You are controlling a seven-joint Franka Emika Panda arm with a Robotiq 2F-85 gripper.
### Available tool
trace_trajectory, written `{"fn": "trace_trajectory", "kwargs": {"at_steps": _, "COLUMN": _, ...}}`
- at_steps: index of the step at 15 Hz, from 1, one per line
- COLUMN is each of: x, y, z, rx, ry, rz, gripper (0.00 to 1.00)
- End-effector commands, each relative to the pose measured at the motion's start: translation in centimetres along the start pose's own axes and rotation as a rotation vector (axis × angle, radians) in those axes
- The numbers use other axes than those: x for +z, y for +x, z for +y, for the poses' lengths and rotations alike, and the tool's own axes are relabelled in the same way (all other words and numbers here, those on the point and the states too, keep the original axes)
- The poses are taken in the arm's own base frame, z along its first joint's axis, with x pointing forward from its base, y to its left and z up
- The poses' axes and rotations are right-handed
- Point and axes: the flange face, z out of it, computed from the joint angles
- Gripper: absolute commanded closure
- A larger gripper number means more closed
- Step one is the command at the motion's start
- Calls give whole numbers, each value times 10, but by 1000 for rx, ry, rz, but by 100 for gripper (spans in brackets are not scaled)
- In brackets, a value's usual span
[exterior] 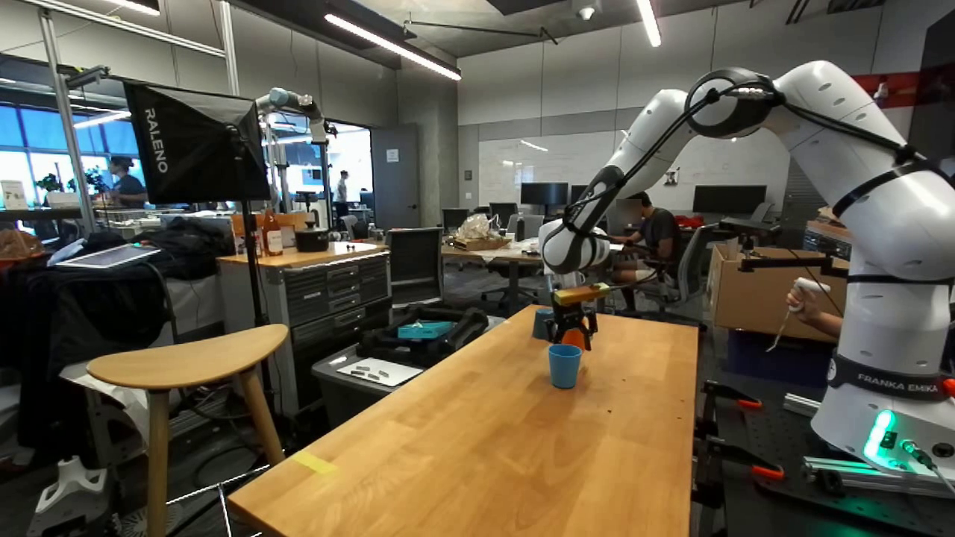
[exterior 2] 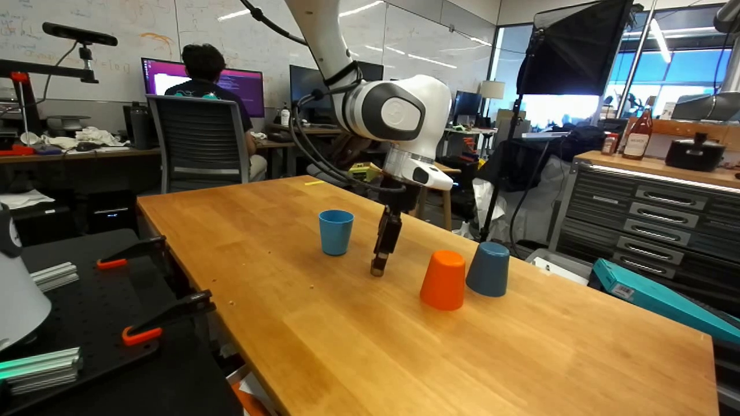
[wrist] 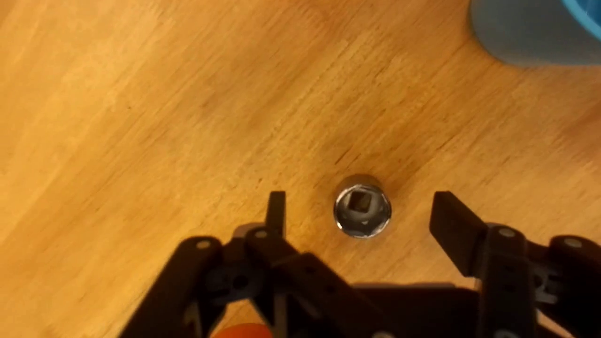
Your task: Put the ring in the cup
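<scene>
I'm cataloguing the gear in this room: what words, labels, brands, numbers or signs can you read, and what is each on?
"RALENO": on the black softbox.
"FRANKA EMIKA": on the robot arm's base.
Too small or blurred to read: the whiteboard writing, the bottle's label, the sticker on the teal box, and the paper sheet on the door.

This is a robotics lab set within an office-like room. A white, multi-jointed robot arm lettered FRANKA EMIKA (exterior: pixel 835 153) stands beside a long, rectangular wooden table (exterior: pixel 515 447), with silver slotted metal rails (exterior 2: pixel 43 371) and a black perforated plate (exterior 2: pixel 115 289) at its base. A black fabric softbox lettered RALENO (exterior: pixel 198 142) and a second, pale jointed arm (exterior: pixel 298 102) add lab gear. The office side shows in a grey mesh-backed chair (exterior 2: pixel 199 141), where a dark-haired person (exterior 2: pixel 203 66) faces a wide purple-screened monitor (exterior 2: pixel 245 89), and a white wall board (exterior 2: pixel 243 34) bearing handwriting.
</scene>
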Motion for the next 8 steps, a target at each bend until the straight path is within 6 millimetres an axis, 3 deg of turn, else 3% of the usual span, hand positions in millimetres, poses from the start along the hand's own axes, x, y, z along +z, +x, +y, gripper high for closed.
{"fn": "trace_trajectory", "kwargs": {"at_steps": 1, "x": 5, "y": 17, "z": 5, "rx": 33, "ry": 24, "rz": 1, "gripper": 51}}
{"fn": "trace_trajectory", "kwargs": {"at_steps": 6, "x": 16, "y": 33, "z": 18, "rx": 68, "ry": 31, "rz": -17, "gripper": 89}}
{"fn": "trace_trajectory", "kwargs": {"at_steps": 7, "x": 12, "y": 36, "z": 20, "rx": 69, "ry": 36, "rz": -21, "gripper": 94}}
{"fn": "trace_trajectory", "kwargs": {"at_steps": 8, "x": 6, "y": 38, "z": 21, "rx": 70, "ry": 44, "rz": -17, "gripper": 90}}
